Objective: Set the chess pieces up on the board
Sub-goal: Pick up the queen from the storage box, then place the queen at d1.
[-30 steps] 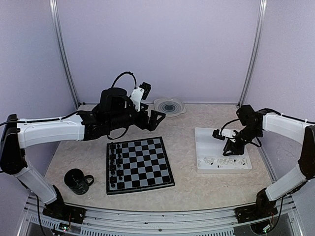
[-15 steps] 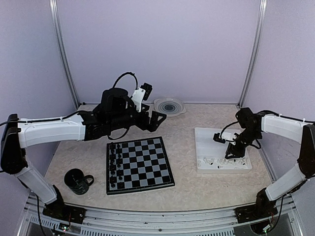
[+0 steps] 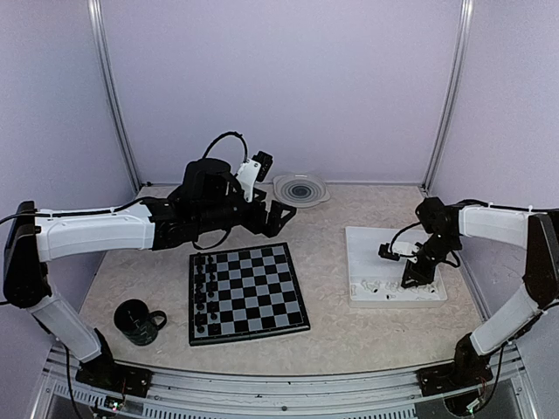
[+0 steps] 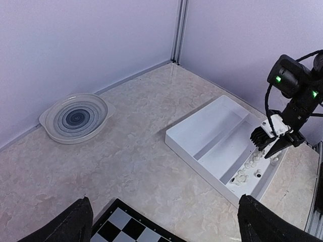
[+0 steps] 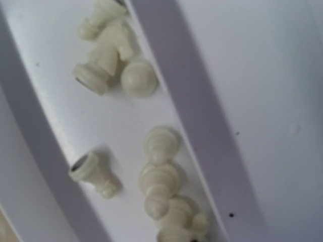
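The board [image 3: 247,291] lies at the table's middle, its corner [image 4: 121,228] low in the left wrist view. Black chess pieces [image 3: 203,288] stand in its two left columns. White chess pieces [image 3: 383,286] lie tipped over in the near compartment of a white tray [image 3: 354,262]. My right gripper [image 3: 410,280] hangs low over them and shows from afar [image 4: 271,147]; its jaw gap is unclear. The right wrist view holds only white pieces [image 5: 159,174] close up on the tray floor [image 5: 262,75], no fingers. My left gripper [image 3: 278,212] hovers open and empty behind the board [image 4: 162,201].
A striped glass plate [image 3: 300,188] sits at the back by the wall [image 4: 75,117]. A black mug [image 3: 137,320] stands at the front left of the board. The tray [image 4: 212,133] has raised dividers, and purple walls close in three sides.
My right gripper has come down and nearer within the tray, closer to the white pieces. The left arm has barely moved, still open.
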